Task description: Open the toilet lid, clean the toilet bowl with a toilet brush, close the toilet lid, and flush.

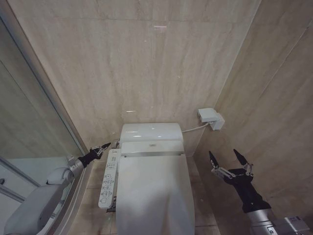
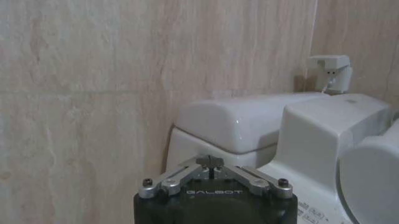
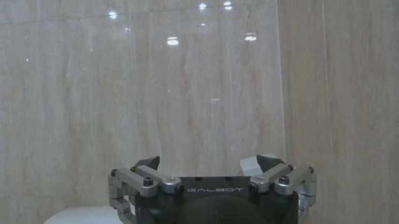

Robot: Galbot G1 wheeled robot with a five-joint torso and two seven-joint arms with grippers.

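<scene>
The toilet lid (image 1: 154, 196) is a large glossy white cover lying shut over the toilet, so the toilet bowl beneath it is hidden. The toilet brush is out of view. My left gripper (image 1: 100, 148) hovers just left of the toilet's rear, near the control panel, with its fingertips (image 2: 210, 162) pressed together and holding nothing. My right gripper (image 1: 227, 157) hangs in the air to the right of the toilet, apart from it. Its fingers (image 3: 146, 164) are spread open and empty, facing the back wall.
A white tank (image 1: 151, 132) sits behind the lid against the beige stone wall. A side control panel (image 1: 110, 178) runs along the toilet's left. A white wall box (image 1: 210, 118) with a cable is at the back right. A glass partition (image 1: 29, 127) stands at the left.
</scene>
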